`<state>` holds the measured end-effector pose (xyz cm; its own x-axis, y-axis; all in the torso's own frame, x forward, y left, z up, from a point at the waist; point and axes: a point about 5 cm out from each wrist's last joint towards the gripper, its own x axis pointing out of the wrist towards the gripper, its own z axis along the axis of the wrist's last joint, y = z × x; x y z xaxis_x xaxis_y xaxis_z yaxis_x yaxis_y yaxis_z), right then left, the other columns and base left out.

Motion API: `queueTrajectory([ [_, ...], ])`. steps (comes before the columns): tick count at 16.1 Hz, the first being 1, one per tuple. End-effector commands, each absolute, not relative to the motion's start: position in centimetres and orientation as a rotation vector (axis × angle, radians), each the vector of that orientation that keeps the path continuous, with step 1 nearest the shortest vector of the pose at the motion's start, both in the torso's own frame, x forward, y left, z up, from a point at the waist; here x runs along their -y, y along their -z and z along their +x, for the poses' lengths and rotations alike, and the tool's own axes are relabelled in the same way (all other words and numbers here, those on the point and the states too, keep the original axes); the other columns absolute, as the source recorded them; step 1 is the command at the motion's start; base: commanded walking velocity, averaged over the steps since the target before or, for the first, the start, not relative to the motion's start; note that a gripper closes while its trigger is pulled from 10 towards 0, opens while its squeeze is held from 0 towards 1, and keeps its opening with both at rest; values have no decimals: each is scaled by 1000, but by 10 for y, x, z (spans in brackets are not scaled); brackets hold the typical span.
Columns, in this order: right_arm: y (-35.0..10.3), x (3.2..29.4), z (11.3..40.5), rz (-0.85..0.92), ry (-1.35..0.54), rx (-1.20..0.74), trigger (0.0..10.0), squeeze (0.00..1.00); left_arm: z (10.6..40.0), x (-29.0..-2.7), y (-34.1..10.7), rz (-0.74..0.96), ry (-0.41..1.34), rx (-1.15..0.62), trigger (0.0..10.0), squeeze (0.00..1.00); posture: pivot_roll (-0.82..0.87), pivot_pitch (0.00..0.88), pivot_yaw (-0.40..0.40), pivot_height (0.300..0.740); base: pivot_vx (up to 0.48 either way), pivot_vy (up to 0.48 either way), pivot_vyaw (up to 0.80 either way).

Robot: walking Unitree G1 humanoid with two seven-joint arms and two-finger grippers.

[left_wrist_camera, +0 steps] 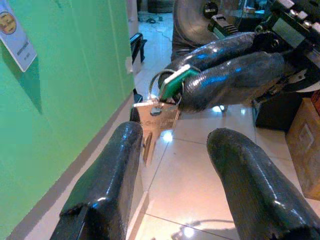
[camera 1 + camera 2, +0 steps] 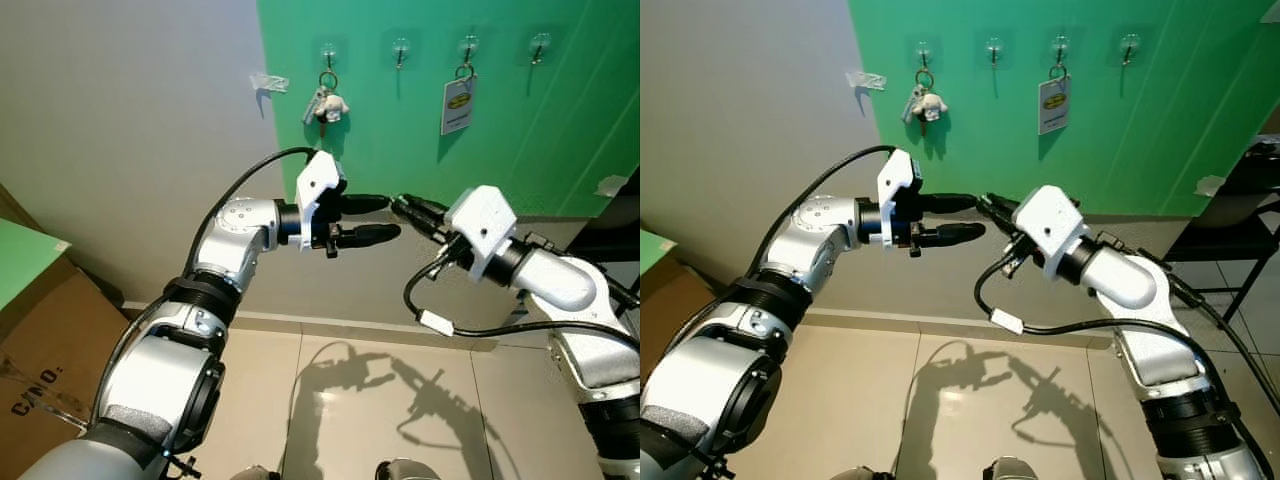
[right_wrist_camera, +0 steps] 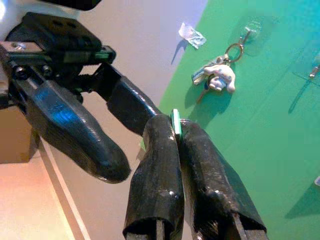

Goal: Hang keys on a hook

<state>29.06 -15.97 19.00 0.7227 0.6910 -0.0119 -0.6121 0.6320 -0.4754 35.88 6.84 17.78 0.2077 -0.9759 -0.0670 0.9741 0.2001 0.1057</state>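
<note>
Handover mid-air, below the hook row on green wall. Right gripper clenched on keys by the green tag; left gripper spread, key blade dangling just beside one finger. Risk: drop if right releases before left clamps; thin blade may slip. Ring shape, free hooks' tips hard to make out.

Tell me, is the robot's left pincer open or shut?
Open. The left pincer has its two black fingers spread apart, facing the brass-coloured key with green tag pinched by the right pincer.
</note>
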Motion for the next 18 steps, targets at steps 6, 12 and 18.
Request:
queueTrajectory([
  [6, -212, 170, 286, -450, -756, 198, 0, 0, 364, -74, -183, 164, 1340, 24, 10000, 0, -338, 51, 86, 740, 0, 0, 0],
  [12, -215, 168, 282, -399, -795, 178, 0, 0, 365, -72, -187, 138, 1353, 34, 10000, 0, -342, 38, 93, 740, 0, 0, 0],
  [18, -212, 159, 279, -375, -828, 165, 0, 0, 364, -66, -188, 113, 1379, 41, 10000, 0, -346, 28, 97, 740, 0, 0, 0],
])
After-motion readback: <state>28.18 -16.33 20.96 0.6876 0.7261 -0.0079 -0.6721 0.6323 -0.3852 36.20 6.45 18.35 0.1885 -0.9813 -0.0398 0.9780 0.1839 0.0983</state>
